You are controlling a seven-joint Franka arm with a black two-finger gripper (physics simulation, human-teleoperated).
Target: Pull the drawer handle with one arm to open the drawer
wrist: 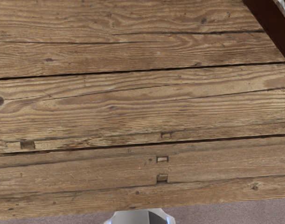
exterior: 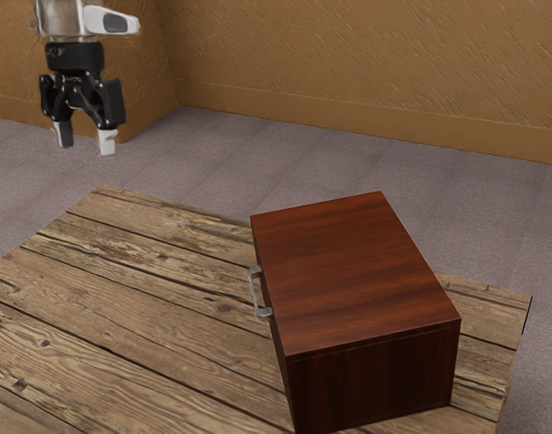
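Tan walls (exterior: 348,54) and a grey carpet floor (exterior: 303,163) surround a table (exterior: 122,298) of rough, weathered planks with dark seams and knots. On the table, toward the exterior view's right and near side, sits the drawer (exterior: 348,271), a dark reddish-brown wooden box with a smooth top. Its handle (exterior: 257,291), a small grey metal bar, lies level along the face that looks toward the exterior view's left. That face sits flush with the edge of the box top, so the drawer reads as shut. Bare planks stretch from the handle to the exterior view's left and toward the near edge. The box's right side comes close to the table's right edge. The gripper (exterior: 86,140) hangs high at the exterior view's far left, well apart from the handle and well above the table. Its two fingers (exterior: 107,140) point down and stand apart with nothing between them, so the tool is released and grasps nothing. In the wrist view the planks (wrist: 133,93) run across under the hand, and a dark corner of the box (wrist: 273,23) shows at one edge. A strip of carpet (wrist: 226,215) lies beyond the table's edge.
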